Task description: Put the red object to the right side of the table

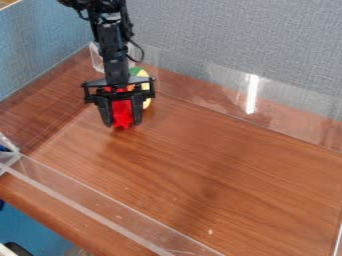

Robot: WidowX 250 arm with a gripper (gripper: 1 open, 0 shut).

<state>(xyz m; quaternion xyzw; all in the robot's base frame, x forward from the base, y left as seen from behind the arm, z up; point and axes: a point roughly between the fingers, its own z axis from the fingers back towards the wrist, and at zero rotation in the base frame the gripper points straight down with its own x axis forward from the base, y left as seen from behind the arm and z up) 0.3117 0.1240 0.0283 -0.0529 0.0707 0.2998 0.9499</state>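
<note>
The red object [123, 113] rests low on the table [201, 170] at the back left, seen end-on between the black fingers of my gripper [122, 107]. The gripper points straight down and is shut on the red object. Its arm rises up and out of the top of the camera view. A bit of yellow corn toy [138, 73] shows just behind the gripper, mostly hidden by it.
Low clear acrylic walls [254, 95] edge the wood-grain tabletop on all sides. A blue-grey backdrop stands behind the far wall. Open tabletop stretches to the right and toward the front.
</note>
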